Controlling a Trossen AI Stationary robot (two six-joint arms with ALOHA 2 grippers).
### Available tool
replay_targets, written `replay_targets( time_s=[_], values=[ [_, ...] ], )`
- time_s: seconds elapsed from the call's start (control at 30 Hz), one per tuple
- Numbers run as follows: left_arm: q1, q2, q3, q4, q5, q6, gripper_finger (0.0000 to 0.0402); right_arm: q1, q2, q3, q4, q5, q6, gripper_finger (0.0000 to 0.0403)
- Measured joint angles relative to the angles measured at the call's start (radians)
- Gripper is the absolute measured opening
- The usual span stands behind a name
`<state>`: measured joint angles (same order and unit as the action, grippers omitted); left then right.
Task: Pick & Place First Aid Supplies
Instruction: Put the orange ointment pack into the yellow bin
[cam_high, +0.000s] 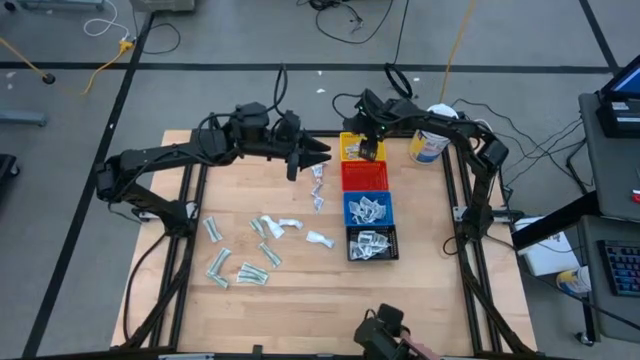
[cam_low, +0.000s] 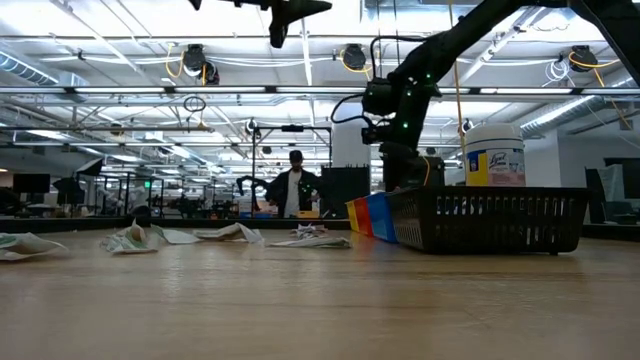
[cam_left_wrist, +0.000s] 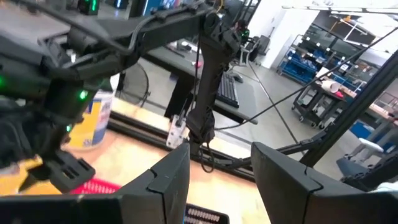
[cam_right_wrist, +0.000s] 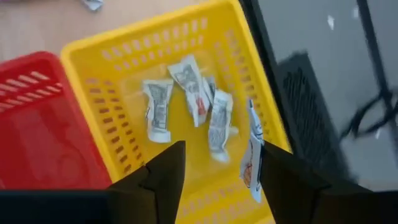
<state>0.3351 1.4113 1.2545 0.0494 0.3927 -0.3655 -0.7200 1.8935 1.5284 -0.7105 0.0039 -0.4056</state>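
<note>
Step in hand: While the right gripper (cam_right_wrist: 214, 177) hangs over the yellow bin (cam_right_wrist: 112, 46), we judge this to be the release of one packet into it.
Right fingers: spread apart in the right wrist view, nothing pinched between them; a white packet with a red mark (cam_right_wrist: 252, 155) sits just beside one finger, at the bin's wall, lower right of that frame. We cannot tell whether it is falling or leaning on the wall.
Supplies already in the yellow bin: a few wrappers (cam_right_wrist: 186, 102) lie on its floor, centre of the frame.
Other bins: in the high view the red bin (cam_high: 364, 176) looks bare, while the blue bin (cam_high: 350, 205) and black bin (cam_high: 352, 243) below it each hold packets.
Supplies left: many packets (cam_high: 250, 250) lie scattered on the tabletop (cam_high: 300, 300), lower left of centre in the high view, with a few more (cam_high: 318, 185) just left of the bins.
Left gripper (cam_high: 318, 152): raised above the tabletop, upper centre of the high view, fingers parted with nothing between them in its wrist view.
Doing it well: we would keep the right fingers wide and lift straight up, so the packet at the wall drops inside and does not catch on the rim.
</note>
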Motion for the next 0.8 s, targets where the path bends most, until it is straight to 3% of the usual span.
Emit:
replay_targets(
  time_s=[0.47, 0.6, 0.8],
  values=[
    [0.027, 0.0, 0.0, -0.024, -0.001, -0.096, 0.0175, 0.001, 0.0, 0.0, 0.037, -0.035, 0.88, 0.0187],
    [0.026, 0.0, 0.0, -0.024, -0.001, -0.097, 0.0175, 0.005, 0.0, -0.003, 0.041, -0.035, 0.94, 0.0186],
    [0.024, 0.0, 0.0, -0.024, -0.001, -0.097, 0.0175, 0.03, 0.0, -0.088, 0.109, -0.032, 0.887, 0.0185]
  ],
)
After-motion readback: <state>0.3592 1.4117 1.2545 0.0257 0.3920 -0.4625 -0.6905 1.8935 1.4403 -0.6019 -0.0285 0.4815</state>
